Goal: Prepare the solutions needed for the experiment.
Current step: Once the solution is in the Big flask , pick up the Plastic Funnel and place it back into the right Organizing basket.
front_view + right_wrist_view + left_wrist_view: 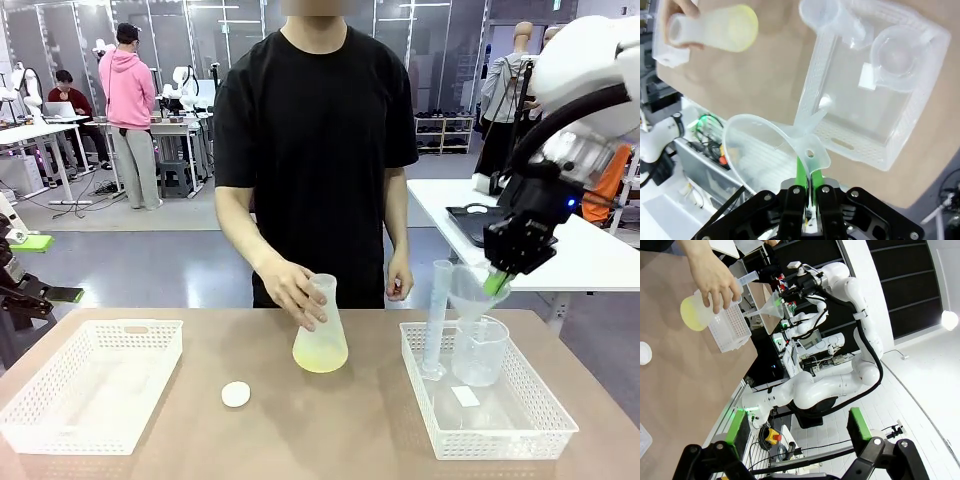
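Observation:
A pale yellow-green solution (320, 355) lies as a shallow layer in a translucent conical flask (322, 330) at the table's middle. The person's hand (292, 290) holds the flask by its neck. The flask (694, 312) and hand also appear in the left wrist view, and the flask (722, 27) lies at the top left of the right wrist view. My right gripper (497, 283) is shut on the tab of a clear funnel (470, 290) (760, 145), holding it above the right basket. My left gripper (45, 268) (797, 427) stands open at the far left, off the table, holding nothing.
The white basket on the right (545, 425) holds a graduated cylinder (437, 320), a beaker (480, 350) and a small flat white piece. A second white basket (90, 385) sits on the left. A small white disc (236, 394) lies in front of the flask.

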